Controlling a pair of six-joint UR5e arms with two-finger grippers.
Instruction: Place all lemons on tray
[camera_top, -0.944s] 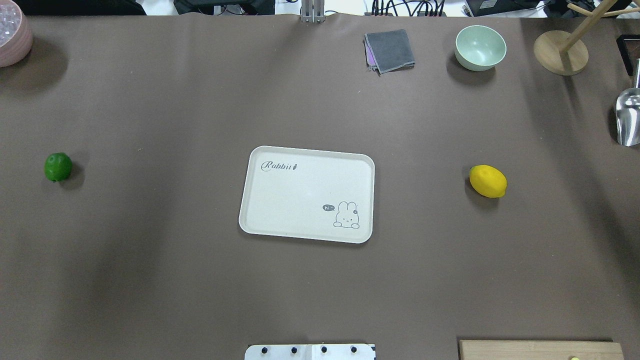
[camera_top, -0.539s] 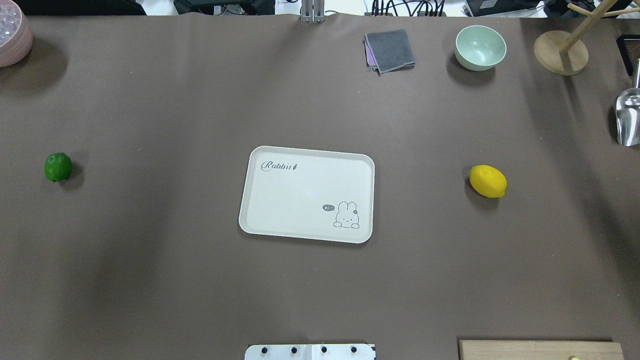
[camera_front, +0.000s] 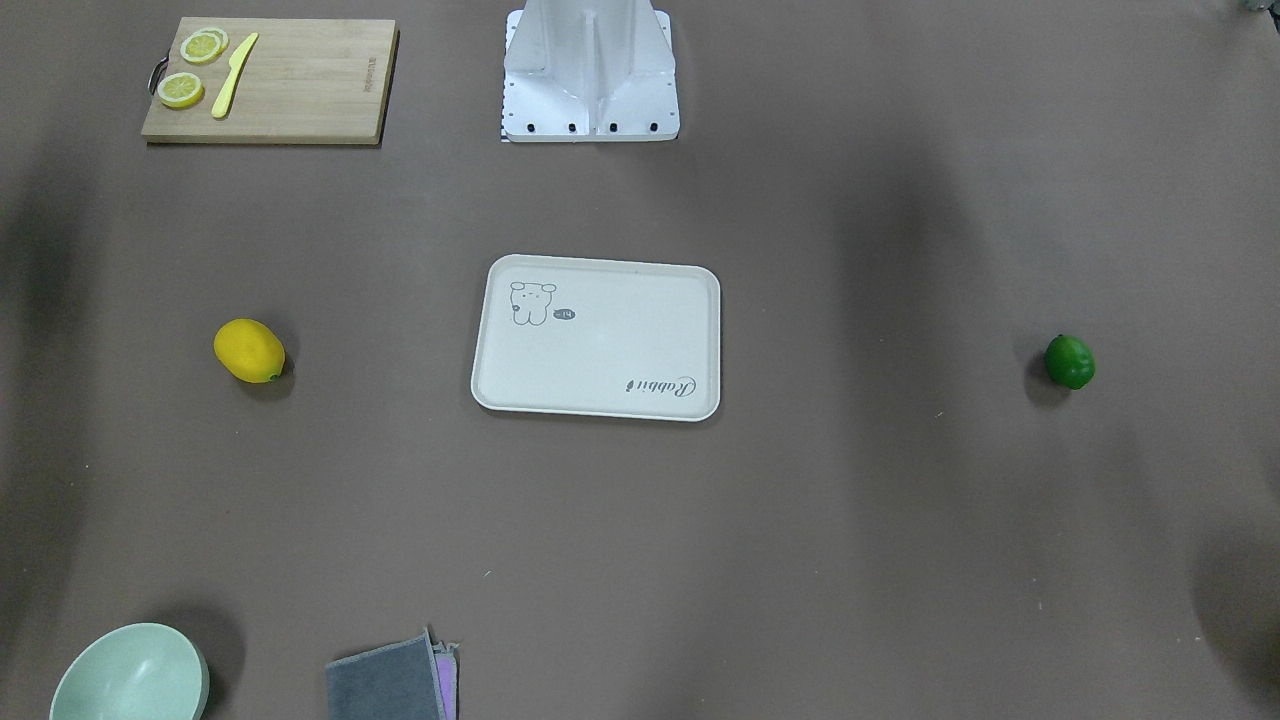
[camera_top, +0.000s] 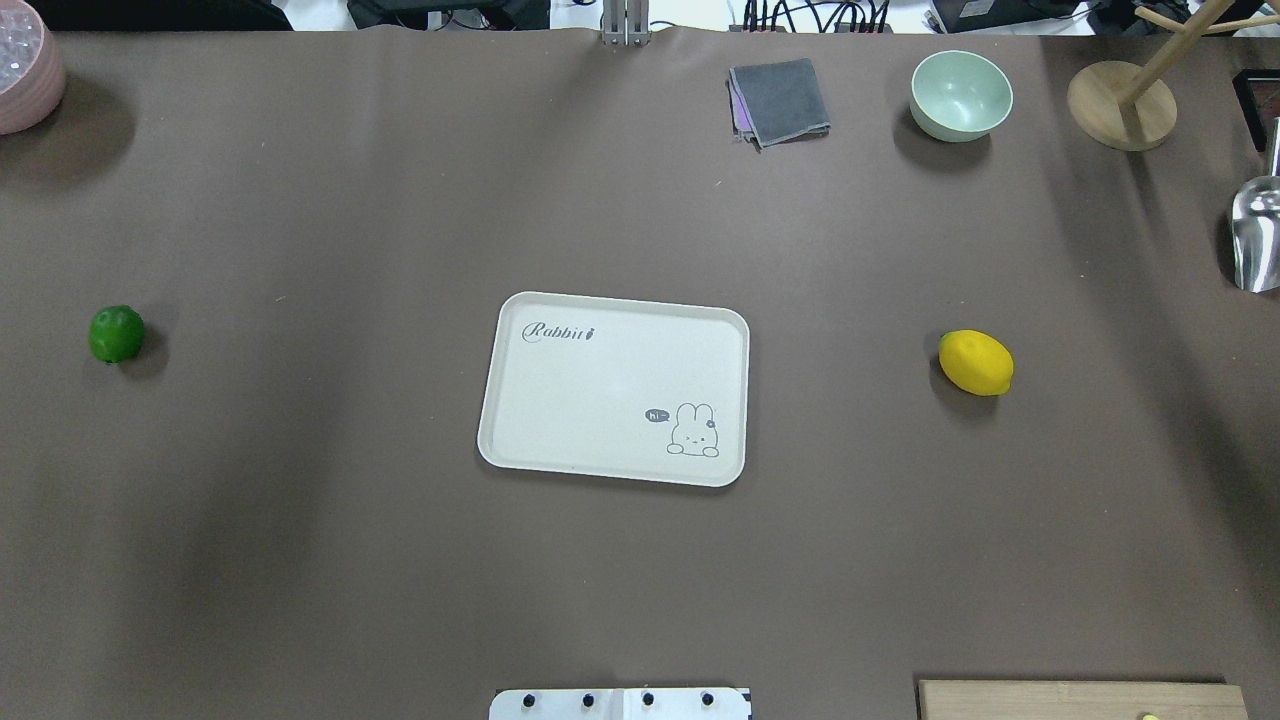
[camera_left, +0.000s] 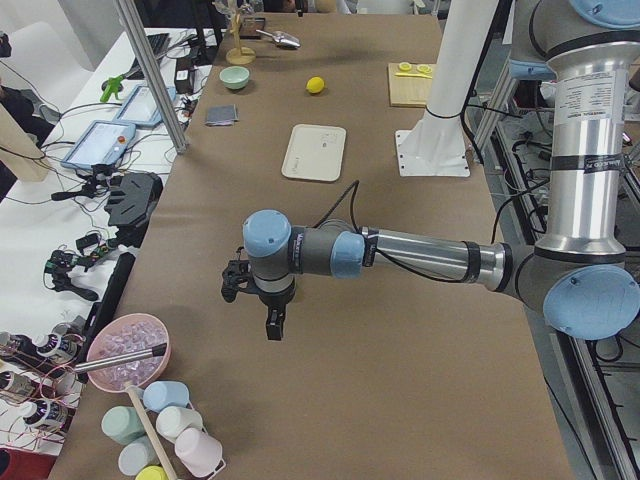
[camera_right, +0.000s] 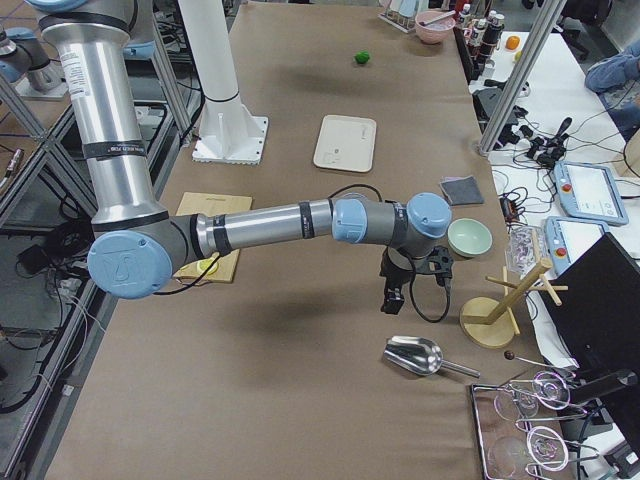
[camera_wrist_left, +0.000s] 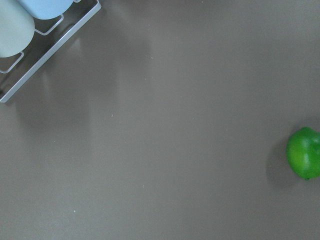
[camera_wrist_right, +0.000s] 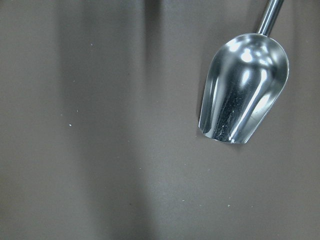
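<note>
The cream tray (camera_top: 600, 390) with a rabbit drawing lies mid-table; it also shows in the front view (camera_front: 600, 345). The yellow lemon (camera_top: 976, 362) lies on the table to the tray's right, also in the front view (camera_front: 249, 351). The green lemon (camera_top: 116, 334) lies far to its left, also in the left wrist view (camera_wrist_left: 304, 153). Both lemons are off the tray. My left gripper (camera_left: 255, 305) and right gripper (camera_right: 415, 290) show only in the side views, hovering over the table ends; both are open.
A green bowl (camera_top: 961, 95), folded grey cloth (camera_top: 780, 100), wooden stand (camera_top: 1121, 105) and metal scoop (camera_top: 1256, 235) sit at the back right. A pink bowl (camera_top: 25, 70) is at the back left. A cutting board (camera_front: 265, 80) holds lemon slices and a knife.
</note>
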